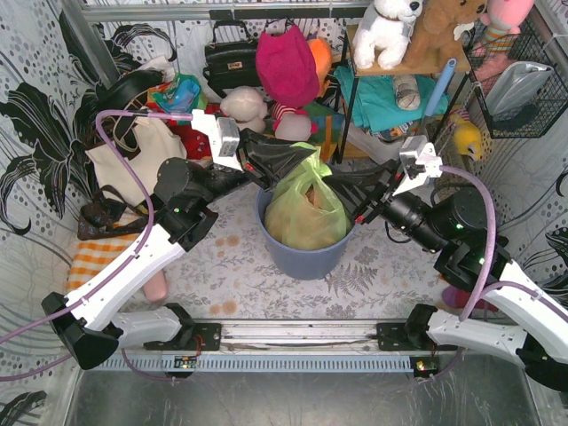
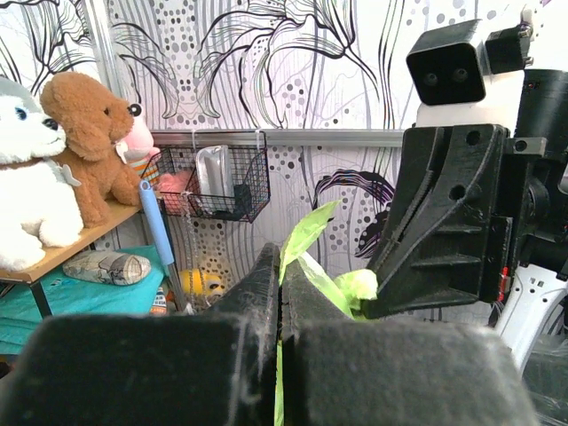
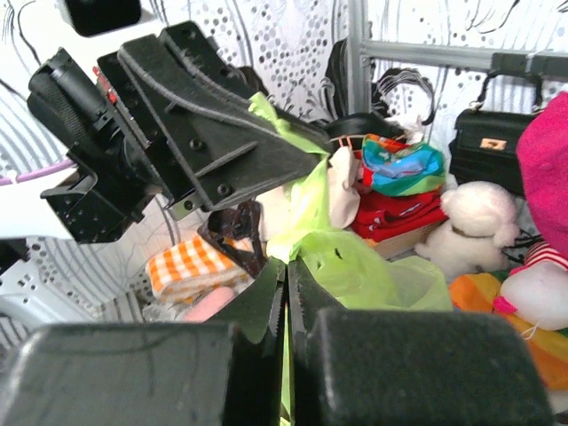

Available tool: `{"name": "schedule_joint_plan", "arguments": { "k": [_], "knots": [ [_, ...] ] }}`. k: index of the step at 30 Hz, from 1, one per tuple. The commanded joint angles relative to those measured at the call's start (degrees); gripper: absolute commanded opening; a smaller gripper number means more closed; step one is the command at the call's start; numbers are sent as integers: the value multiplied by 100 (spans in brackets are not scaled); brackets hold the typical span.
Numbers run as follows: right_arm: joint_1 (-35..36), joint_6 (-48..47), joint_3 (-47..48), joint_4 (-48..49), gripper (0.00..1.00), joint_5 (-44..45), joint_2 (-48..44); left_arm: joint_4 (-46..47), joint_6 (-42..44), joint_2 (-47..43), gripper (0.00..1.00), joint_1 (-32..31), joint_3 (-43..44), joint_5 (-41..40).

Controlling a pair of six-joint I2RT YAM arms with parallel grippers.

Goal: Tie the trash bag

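The trash bag [image 1: 306, 213] is thin light-green plastic with tan-orange paper showing through, and it sits in a round blue-grey bin [image 1: 302, 259] at the table's middle. Its top is gathered into a peak between the two grippers. My left gripper [image 1: 304, 162] reaches in from the left and is shut on a strip of the bag's plastic [image 2: 306, 232]. My right gripper [image 1: 330, 184] comes in from the right, shut on another green flap [image 3: 355, 266]. The two sets of fingertips nearly meet above the bag. In the left wrist view, my left gripper [image 2: 282, 277] pinches the film; likewise my right gripper [image 3: 286, 273].
Behind the bin lie plush toys [image 1: 266, 111], a black handbag [image 1: 229, 58] and a shelf [image 1: 390, 106] with teal cloth. A canvas tote [image 1: 133, 160] and an orange checked cloth [image 1: 93, 257] are at the left. A wire basket [image 1: 519, 84] hangs at the right.
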Motion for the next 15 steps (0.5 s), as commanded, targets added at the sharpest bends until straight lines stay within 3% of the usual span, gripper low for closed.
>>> {"name": "schedule_joint_plan", "arguments": {
  "k": [1,15],
  "knots": [
    [-28,26,336,-370,0,-571,132,48,138,-99,0,19,-2,-161],
    [-20,864,902,-1366,0,-1015,401,-172,209,-55,0,20,28,-336]
  ]
}}
